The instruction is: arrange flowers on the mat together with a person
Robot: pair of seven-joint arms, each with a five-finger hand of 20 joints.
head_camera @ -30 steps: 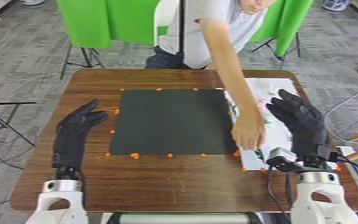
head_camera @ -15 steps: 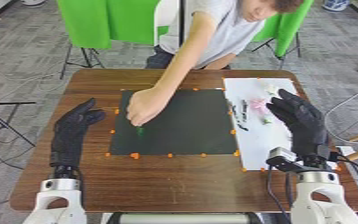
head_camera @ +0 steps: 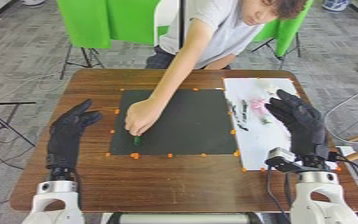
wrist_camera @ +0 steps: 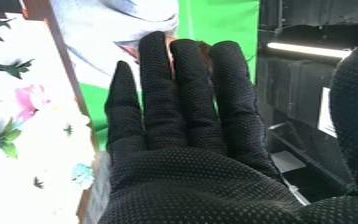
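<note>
Fingers [head_camera: 135,131] brought narrowly together on a small green stem [head_camera: 137,141], a person's hand [head_camera: 143,116] holds the piece low over the dark mat [head_camera: 193,130], near the corner at the left edge and the robot's side. The pinch from above probably lets the person choose the stem's spot while the hand covers little of the mat. Starting near a corner would leave the middle free for blooms.

Along the table's [head_camera: 184,187] right edge, a white sheet [head_camera: 260,147] carries the pink flower [head_camera: 257,106], likely laid out so each piece can be picked singly. Leaves [wrist_camera: 14,67] and a teal flower [wrist_camera: 82,175] lie on it too, apart from one another.

The robot's right hand [head_camera: 298,119] hangs above the sheet, its fingers straight and thumb spread wide, holding nothing, presumably posted there for a short reach to the supply. Its left hand [head_camera: 66,135], mostly closed and bare, is off the mat's left edge, which seems to give the person's arm room to work.
</note>
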